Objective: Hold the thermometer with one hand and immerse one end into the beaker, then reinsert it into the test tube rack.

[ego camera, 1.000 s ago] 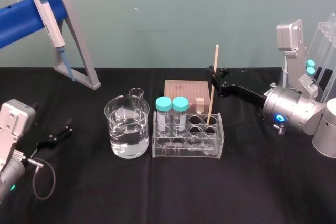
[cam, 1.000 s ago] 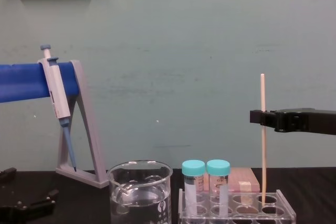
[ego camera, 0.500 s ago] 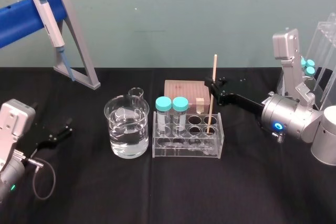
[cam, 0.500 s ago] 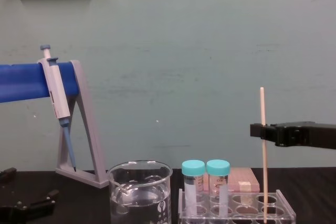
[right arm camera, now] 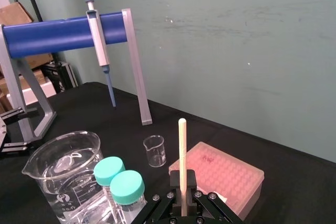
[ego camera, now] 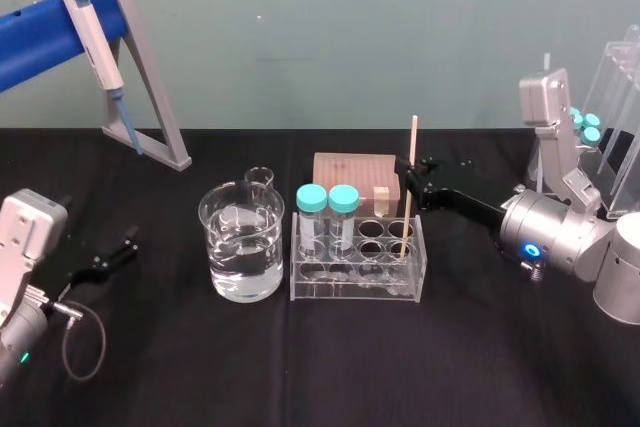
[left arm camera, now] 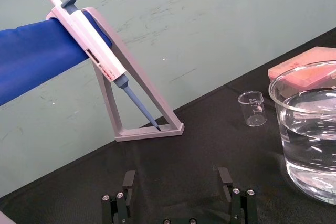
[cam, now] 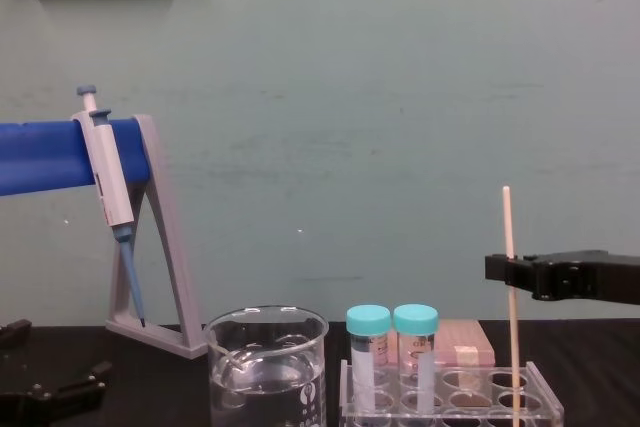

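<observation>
The thermometer (ego camera: 408, 182) is a thin cream rod standing almost upright, its lower end down in a right-hand hole of the clear test tube rack (ego camera: 350, 292). My right gripper (ego camera: 412, 169) reaches in from the right and is shut on the rod at mid-height. From the chest the thermometer (cam: 511, 287) rises above the right gripper (cam: 502, 267) and the rack (cam: 470, 415). In the right wrist view the thermometer (right arm camera: 182, 150) stands between the fingers. The beaker (ego camera: 240, 242), holding water, stands left of the rack. My left gripper (left arm camera: 177, 187) rests open at the table's left.
Two teal-capped tubes (ego camera: 328, 199) stand in the rack's left holes. A pink tip box (ego camera: 350, 169) and a small beaker (ego camera: 259, 178) lie behind. A pipette (ego camera: 92, 32) hangs on the grey stand at back left. Another clear rack (ego camera: 620, 77) stands at far right.
My right gripper has come down and shifted slightly right, lowering the thermometer deeper into the rack's hole. The left arm has not moved.
</observation>
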